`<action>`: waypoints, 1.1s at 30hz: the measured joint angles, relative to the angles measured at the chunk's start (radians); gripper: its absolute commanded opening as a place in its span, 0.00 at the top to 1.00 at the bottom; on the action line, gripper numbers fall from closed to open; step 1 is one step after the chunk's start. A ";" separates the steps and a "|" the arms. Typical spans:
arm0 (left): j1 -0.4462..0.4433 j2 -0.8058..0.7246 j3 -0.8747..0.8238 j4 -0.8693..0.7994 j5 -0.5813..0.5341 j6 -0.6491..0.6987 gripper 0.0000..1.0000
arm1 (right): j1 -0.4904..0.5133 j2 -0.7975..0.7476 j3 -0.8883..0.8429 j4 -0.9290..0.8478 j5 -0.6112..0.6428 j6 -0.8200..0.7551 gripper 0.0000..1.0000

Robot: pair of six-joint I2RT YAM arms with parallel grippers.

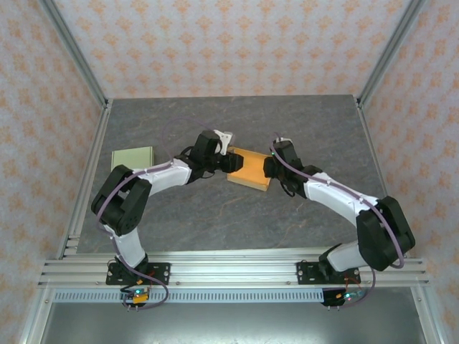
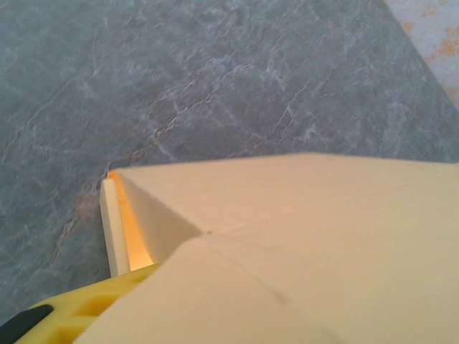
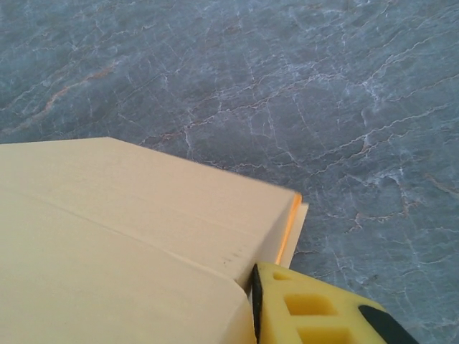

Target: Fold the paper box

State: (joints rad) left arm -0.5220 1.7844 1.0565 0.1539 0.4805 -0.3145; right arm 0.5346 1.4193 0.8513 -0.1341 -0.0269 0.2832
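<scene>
Starting at the near edge: both arm bases sit bolted on the alu rail (image 1: 237,271). The L arm (image 1: 125,201) bends up and inward, and the R arm (image 1: 358,208) does likewise from its side. They meet approx. at the middle of the table (image 1: 215,215), one at each end of the paper box (image 1: 249,170) — a low tan/yellow piece lying slightly askew on the grey marbled top. The left gripper (image 1: 228,160) is at the box's L end, touching it. The right gripper (image 1: 270,167) is at the R end, also touching.

L wrist cam: one yellow finger (image 2: 79,315) shows bottom left, w/ pale box panels lying over it. A folded-in flap leaves a narrow orange-lit gap at the corner. The second finger is hidden by the card, so can't tell if this gripper is clamped or loose.

R wrist cam: one yellow finger (image 3: 315,308) sits at the bottom, right against the box's corner, w/ a thin side flap sticking out just past the edge. The other finger is hidden too — grip state can't be told here either.

Further out, a flat pale-green sheet (image 1: 133,155) lies near the table's L edge, well apart from the box. Beyond the far edge stands the orange-patterned wall (image 1: 229,43).
</scene>
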 measured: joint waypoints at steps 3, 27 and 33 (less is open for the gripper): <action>0.000 -0.008 -0.043 0.021 -0.010 -0.012 0.54 | 0.000 0.021 0.000 0.012 -0.022 0.006 0.79; 0.007 -0.555 -0.338 -0.052 -0.102 -0.124 0.17 | 0.002 -0.216 -0.134 -0.006 -0.090 0.016 0.50; 0.075 -0.527 -0.235 -0.135 -0.220 -0.135 0.14 | -0.005 -0.296 -0.051 -0.084 -0.109 0.040 0.44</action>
State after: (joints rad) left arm -0.4473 1.2575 0.8215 0.0193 0.2600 -0.4492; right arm 0.5297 1.1236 0.7998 -0.2176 -0.1360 0.3233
